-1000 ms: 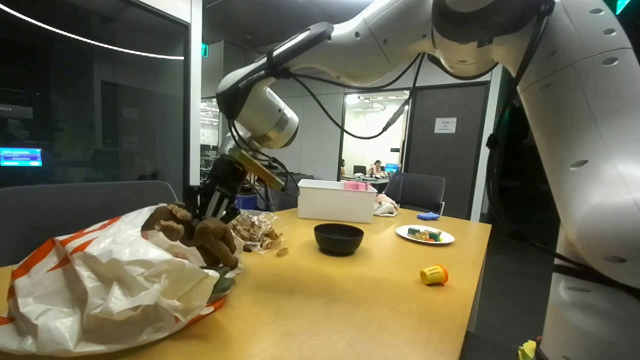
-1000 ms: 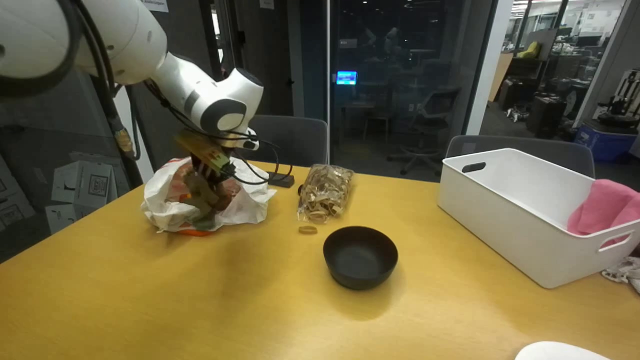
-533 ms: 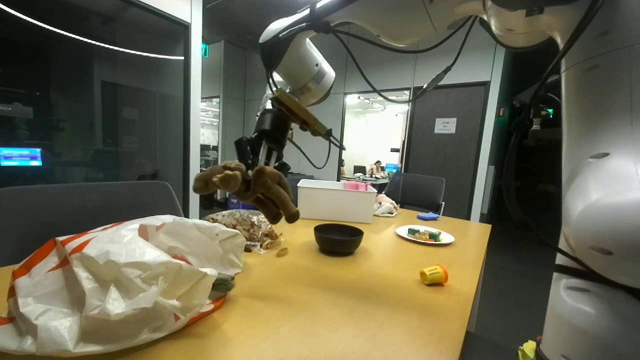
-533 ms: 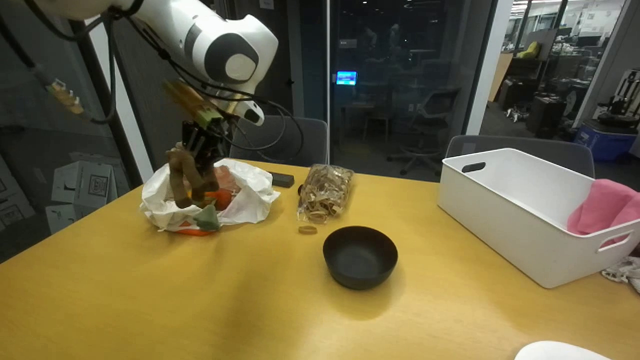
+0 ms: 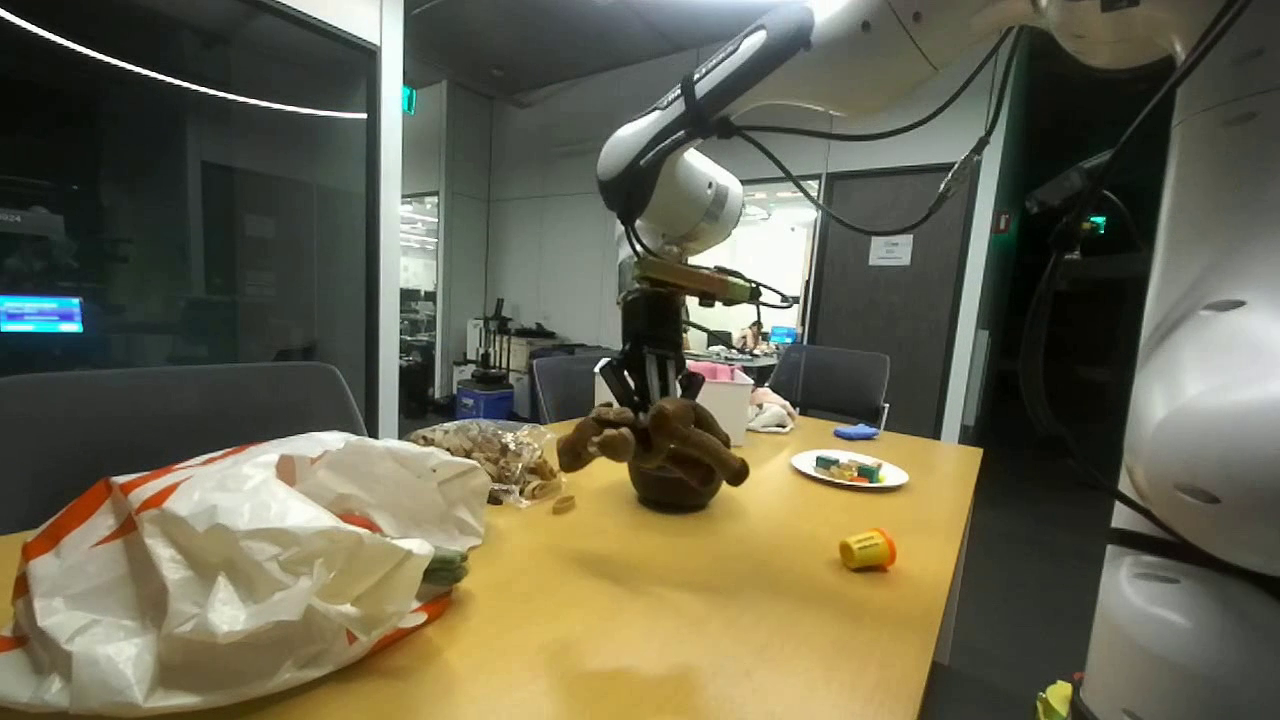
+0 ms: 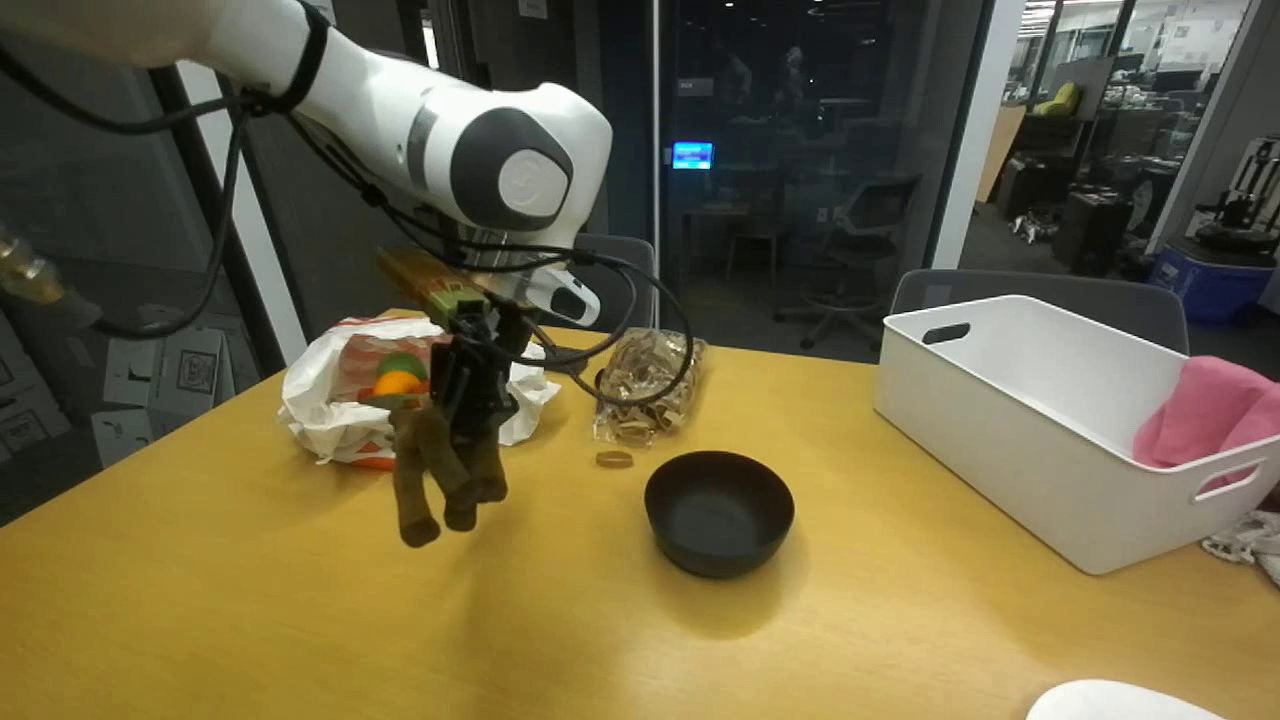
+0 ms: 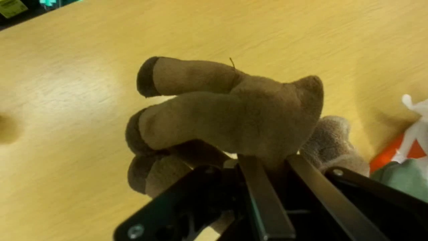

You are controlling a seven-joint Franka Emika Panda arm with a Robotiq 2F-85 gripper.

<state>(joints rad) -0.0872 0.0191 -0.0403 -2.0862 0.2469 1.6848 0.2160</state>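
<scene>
A brown plush animal with several dangling legs hangs above the table, and my gripper is shut on its body. From the wrist, the plush fills the middle of the picture, its dark-tipped legs pointing left. A fold of it is squeezed between the fingertips of my gripper; the pinched part itself is mostly hidden. Beside it lies a crumpled white bag with orange stripes. Its mouth shows an orange ball-like thing and green items in an exterior view. The plush is apart from the bag.
A black bowl stands near the plush, partly behind it in an exterior view. Around are a clear bag of tan pieces, a white bin with pink cloth, a plate of small blocks and a yellow tub.
My gripper has drawn the plush up out of the white bag and carried it away over the table, now higher and tilted more upright. The bag has sagged, uncovering coloured items inside.
</scene>
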